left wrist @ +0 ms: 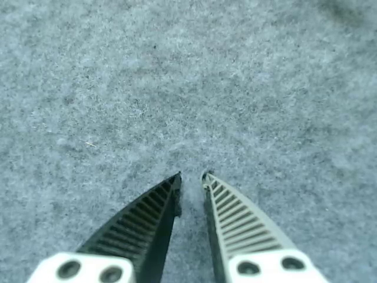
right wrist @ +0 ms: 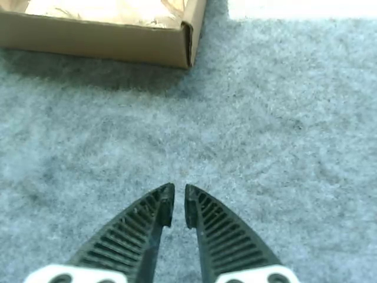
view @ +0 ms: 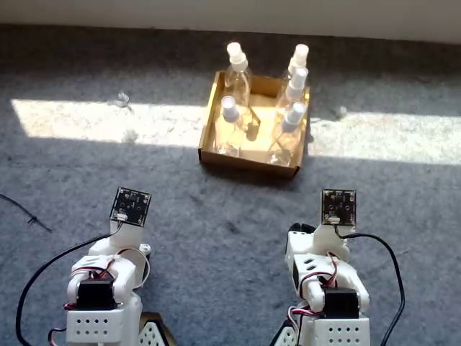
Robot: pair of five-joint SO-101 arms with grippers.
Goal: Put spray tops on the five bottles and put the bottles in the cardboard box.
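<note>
Five bottles (view: 229, 119), spray tops on, upright inside cardboard box (view: 248, 166), upper centre of high view. Left gripper (left wrist: 191, 175): jaws nearly together, narrow gap, holding nothing, over grey carpet (left wrist: 177, 76). Right gripper (right wrist: 179, 187): jaws closed, empty, box corner ahead, apart from tips. Sunlit band (view: 72, 119) crosses carpet. Small clear item (view: 122, 99), upper left, unidentifiable.

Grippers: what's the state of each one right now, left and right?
Left gripper: nearly closed, holding nothing.
Right gripper: closed, holding nothing.
</note>
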